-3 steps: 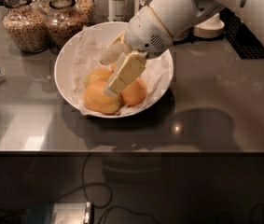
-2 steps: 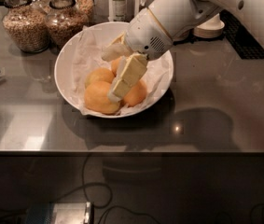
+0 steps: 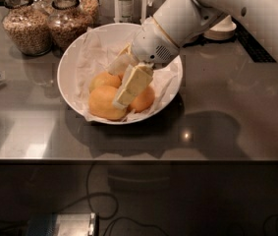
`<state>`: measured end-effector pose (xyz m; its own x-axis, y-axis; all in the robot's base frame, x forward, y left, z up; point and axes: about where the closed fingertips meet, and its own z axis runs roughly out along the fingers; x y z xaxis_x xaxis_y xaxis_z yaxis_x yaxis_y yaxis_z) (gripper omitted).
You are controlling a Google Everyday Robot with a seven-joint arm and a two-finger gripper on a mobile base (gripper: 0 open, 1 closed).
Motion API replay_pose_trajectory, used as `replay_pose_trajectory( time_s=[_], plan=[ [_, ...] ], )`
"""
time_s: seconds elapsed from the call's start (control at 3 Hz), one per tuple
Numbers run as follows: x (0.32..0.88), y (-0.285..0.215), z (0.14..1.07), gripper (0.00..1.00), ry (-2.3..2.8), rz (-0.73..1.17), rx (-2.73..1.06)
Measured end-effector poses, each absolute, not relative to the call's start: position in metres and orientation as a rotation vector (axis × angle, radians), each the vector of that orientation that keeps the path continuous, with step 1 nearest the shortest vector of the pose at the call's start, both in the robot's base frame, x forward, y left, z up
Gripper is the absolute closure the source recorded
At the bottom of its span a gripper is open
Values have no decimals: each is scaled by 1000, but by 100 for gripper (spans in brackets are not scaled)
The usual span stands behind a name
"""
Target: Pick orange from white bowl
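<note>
4 oranges (image 3: pixel 106 105) in white bowl (image 3: pixel 66 78) | gripper (image 3: pixel 117 87) low among them | fingers apart, no grip seen

Masks parts of the oranges (image 3: pixel 104 106) with the end effector (image 3: pixel 115 87) inside the white bowl (image 3: pixel 69 68); crops jars (image 3: pixel 28 28) at top.

oranges (image 3: pixel 104 105) in white bowl (image 3: pixel 70 59), end effector (image 3: pixel 116 86) over them

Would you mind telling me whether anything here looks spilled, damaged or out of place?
Nothing stands out: the end effector is down among the oranges in the white bowl, its paper lining is merely crumpled, and the jars behind stand upright.
</note>
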<state>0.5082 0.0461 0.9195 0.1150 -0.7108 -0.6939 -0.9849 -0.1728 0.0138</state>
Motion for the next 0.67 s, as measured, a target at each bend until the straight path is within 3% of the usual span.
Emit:
replay_pose_trajectory(
  time_s=[0.33,0.67],
  plan=[
    [509,45,915,40,1647,791,-1945],
    [513,49,899,35,1644,802,-1951]
  ],
)
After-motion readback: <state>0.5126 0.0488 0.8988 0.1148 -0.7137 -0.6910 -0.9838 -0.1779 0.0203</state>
